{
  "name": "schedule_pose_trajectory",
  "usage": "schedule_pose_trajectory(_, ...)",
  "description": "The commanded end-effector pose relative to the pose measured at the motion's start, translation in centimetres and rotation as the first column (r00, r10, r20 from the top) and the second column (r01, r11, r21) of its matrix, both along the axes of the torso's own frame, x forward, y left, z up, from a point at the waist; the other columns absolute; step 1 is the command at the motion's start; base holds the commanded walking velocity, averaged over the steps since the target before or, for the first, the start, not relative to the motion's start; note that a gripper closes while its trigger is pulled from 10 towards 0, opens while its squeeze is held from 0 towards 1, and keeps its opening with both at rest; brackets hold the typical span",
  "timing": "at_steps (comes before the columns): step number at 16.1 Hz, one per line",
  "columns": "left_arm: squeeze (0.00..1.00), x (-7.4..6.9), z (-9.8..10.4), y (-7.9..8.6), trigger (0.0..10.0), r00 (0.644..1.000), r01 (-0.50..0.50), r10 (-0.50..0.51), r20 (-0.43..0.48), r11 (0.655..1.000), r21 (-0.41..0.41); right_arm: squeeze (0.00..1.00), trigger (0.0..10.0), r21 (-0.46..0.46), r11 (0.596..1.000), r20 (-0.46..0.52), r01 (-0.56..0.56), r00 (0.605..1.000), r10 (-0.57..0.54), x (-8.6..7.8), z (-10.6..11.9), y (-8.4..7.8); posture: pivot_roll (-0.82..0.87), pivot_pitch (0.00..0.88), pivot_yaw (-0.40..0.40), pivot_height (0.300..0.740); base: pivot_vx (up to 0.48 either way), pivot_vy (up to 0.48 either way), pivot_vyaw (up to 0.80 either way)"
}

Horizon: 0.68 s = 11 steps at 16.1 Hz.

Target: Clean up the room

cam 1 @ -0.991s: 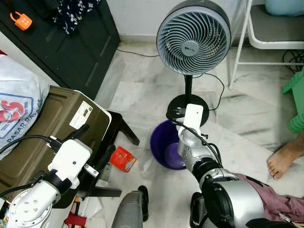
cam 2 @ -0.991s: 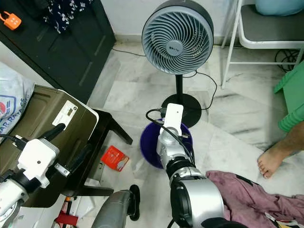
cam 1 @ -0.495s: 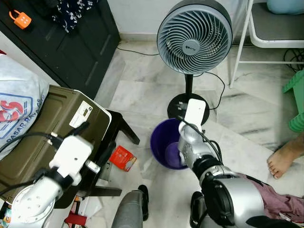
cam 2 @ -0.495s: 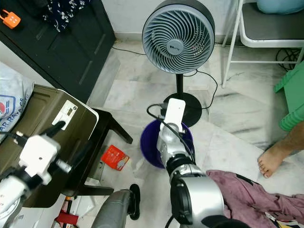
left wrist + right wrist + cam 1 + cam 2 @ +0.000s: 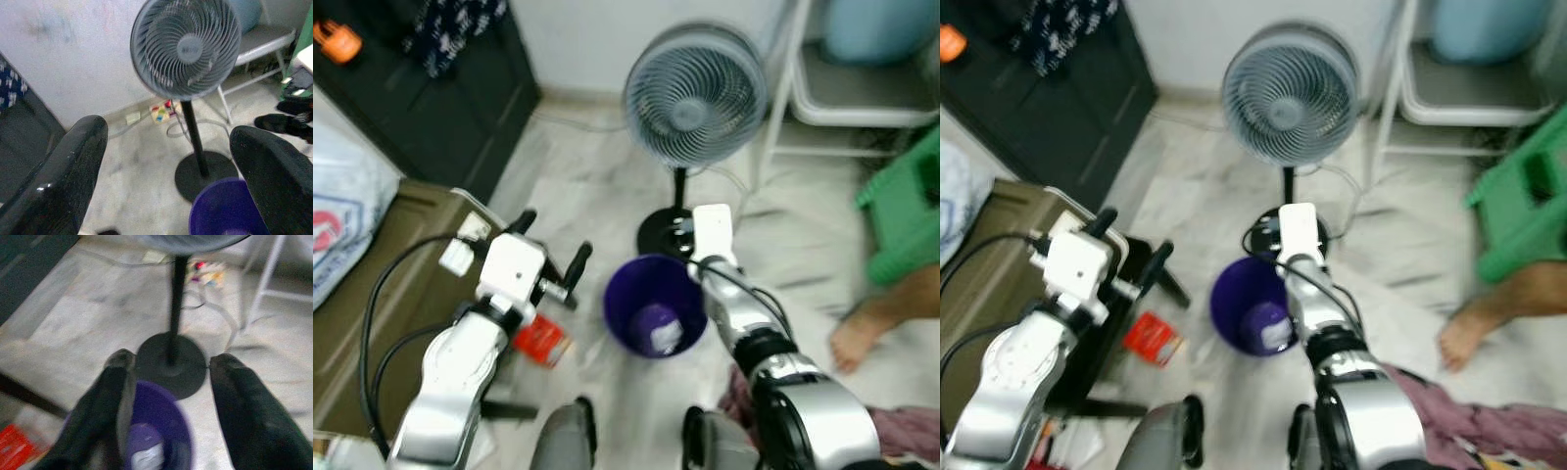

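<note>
Olive case [image 5: 372,284], left edge of frame. Left gripper [image 5: 553,257], centre-left, fingers spread, empty. Red packet [image 5: 540,341] on the floor just beneath it, lower centre-left. Purple bin [image 5: 628,294], centre, pale scrap [image 5: 666,337] inside. Right gripper [image 5: 168,382] above the bin's far rim, released. Fan [image 5: 695,94], upper centre. Person's foot [image 5: 854,338], right. Step, by judgement: drop finished; next, lower the left gripper onto the packet.

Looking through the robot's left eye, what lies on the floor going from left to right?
Red packet → purple bucket → a person's bare foot.
</note>
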<state>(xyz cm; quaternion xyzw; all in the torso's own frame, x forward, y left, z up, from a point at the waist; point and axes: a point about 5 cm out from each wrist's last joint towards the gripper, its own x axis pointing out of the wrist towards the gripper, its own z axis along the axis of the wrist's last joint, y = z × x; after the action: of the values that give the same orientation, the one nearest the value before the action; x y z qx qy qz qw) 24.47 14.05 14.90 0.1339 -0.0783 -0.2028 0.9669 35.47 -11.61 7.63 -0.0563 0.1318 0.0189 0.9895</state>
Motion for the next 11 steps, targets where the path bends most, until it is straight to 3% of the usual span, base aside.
schedule_pose_trajectory(1,0.0,0.8,-0.4,0.2,10.0,0.999,-0.049,0.049,0.006,0.999,-0.003,1.0,10.0,-0.009,0.999,0.017,-0.053,0.998,0.053,-0.2,0.2,0.5,0.12,0.045,0.047,0.74,0.0,0.0,0.0)
schedule_pose_trajectory(5,0.0,2.8,0.2,0.6,10.0,0.986,-0.154,0.158,0.054,0.985,-0.081,1.0,10.0,-0.031,0.993,0.112,-0.116,0.987,0.119,-0.6,1.4,-0.6,0.07,0.0,0.022,0.74,0.0,0.0,0.0)
schedule_pose_trajectory(6,0.0,3.3,0.3,0.6,10.0,0.979,-0.176,0.185,0.088,0.98,-0.096,1.0,10.0,-0.027,0.988,0.186,-0.15,0.971,0.153,-1.1,2.6,-0.7,0.07,0.0,0.008,0.74,0.0,0.0,0.0)
schedule_pose_trajectory(8,0.0,3.5,0.5,0.8,10.0,0.964,-0.219,0.229,0.133,0.972,-0.088,1.0,10.0,-0.089,0.984,0.293,-0.155,0.94,0.174,-2.1,4.0,-1.2,0.08,0.0,-0.004,0.74,0.0,0.0,0.0)
schedule_pose_trajectory(11,0.0,3.3,0.0,1.8,10.0,0.927,-0.341,0.355,0.124,0.933,-0.117,1.0,10.0,-0.058,0.992,0.337,-0.112,0.933,0.125,-3.2,4.4,-2.2,0.09,0.0,0.002,0.74,0.0,0.0,0.0)
